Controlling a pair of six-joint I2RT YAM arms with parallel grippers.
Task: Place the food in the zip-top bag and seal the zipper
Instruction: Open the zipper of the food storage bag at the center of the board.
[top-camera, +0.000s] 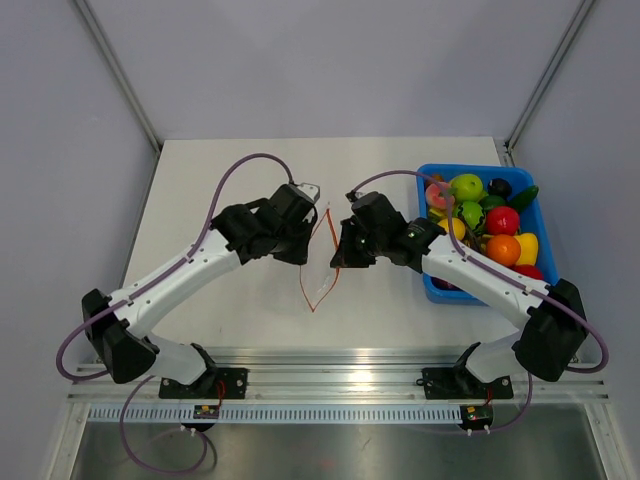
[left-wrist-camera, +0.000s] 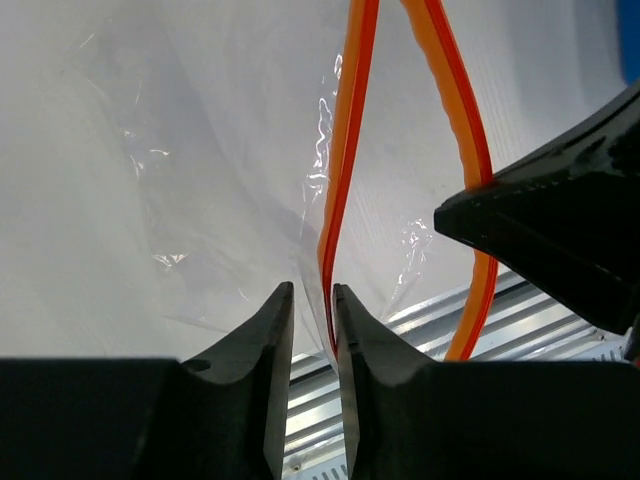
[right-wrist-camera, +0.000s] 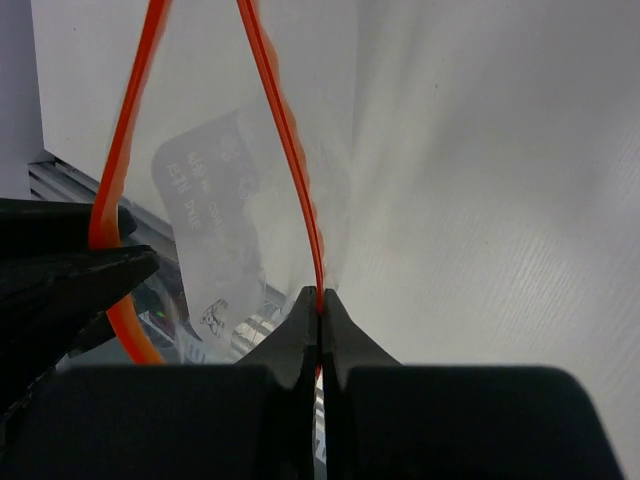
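The left arm (top-camera: 180, 275) rises from its base to an elbow far out at the left edge of the table (top-camera: 230, 170), and its forearm then slants up and inward to the middle. The left gripper (top-camera: 305, 242) points right, towards the bag (left-wrist-camera: 200, 180). In the left wrist view its fingers (left-wrist-camera: 270, 340) stand slightly apart. One strip of the zipper (left-wrist-camera: 345, 180) runs down between them, close against the right finger, with a slim gap on the other side. The hand is loosened, not clenched.

The clear bag hangs between the two grippers at mid-table. Its mouth is parted: the two orange strips spread apart and meet at the near end.

The right gripper (right-wrist-camera: 319, 295) faces left, just beside the left one. Its fingers are pressed together on the other zipper strip, which runs straight into the seam between them. Behind it the right arm (top-camera: 480, 275) mirrors the left, its forearm sloping down and outward to an elbow at the right edge.

Farther right sits a blue bin (top-camera: 470, 168), partly under that forearm, with the food (top-camera: 502, 220) heaped inside.
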